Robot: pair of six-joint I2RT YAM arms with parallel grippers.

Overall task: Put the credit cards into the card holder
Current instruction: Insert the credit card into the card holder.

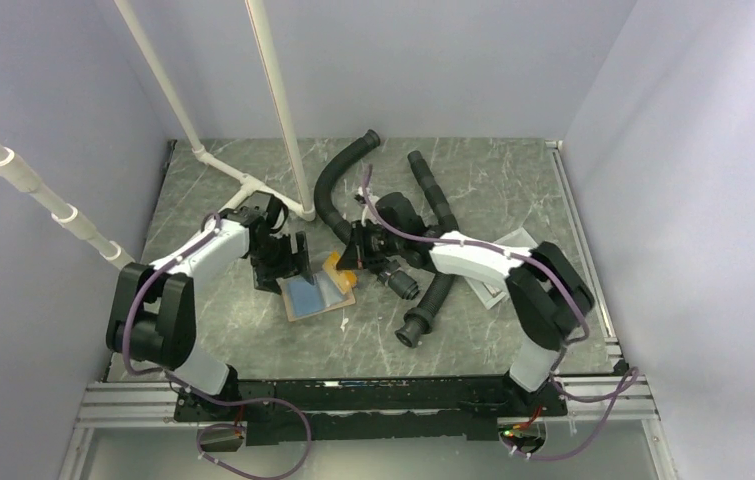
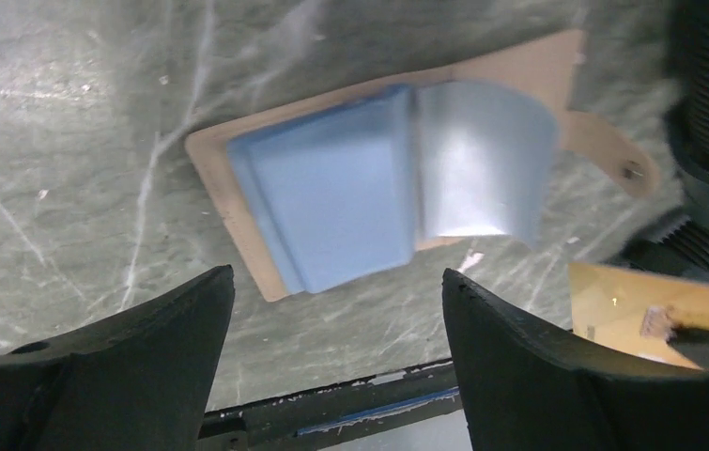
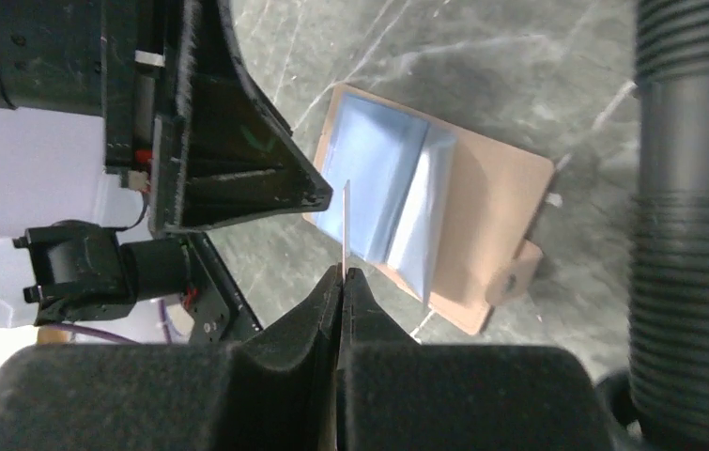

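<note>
Left fingers (image 2: 125, 366) stand wide apart with nothing between them, hanging over the left end of the card holder (image 1: 315, 297), which the left wrist view shows framed in the gap above the two pads. The card holder lies unfolded and flat, tan outer leather down, blue inner pockets (image 2: 331, 207) up, and its snap tab at the right-hand end. Its long axis runs roughly left to right across the bench, a little tilted. At its far right corner is one of the credit cards, an orange-yellow card (image 1: 337, 268), pinched fast in the closed right fingers (image 3: 294, 329). The right wrist view shows this card edge-on as a thin pale line (image 3: 345, 230), aimed at the blue pockets. Whether its leading edge touches the holder cannot be told. Both arms are therefore near the work. By this reading, the coming move turns on bringing the card's edge into line with a pocket mouth, the left fingers being placed to steady the holder. Black corrugated hoses (image 1: 433, 200) lie behind and beside the right arm. No other card can be made out. The bench (image 1: 513, 180) is a grey-green marbled slab. White pipes (image 1: 273, 100) rise from its far left, and plain pale walls close it in on three sides.
</note>
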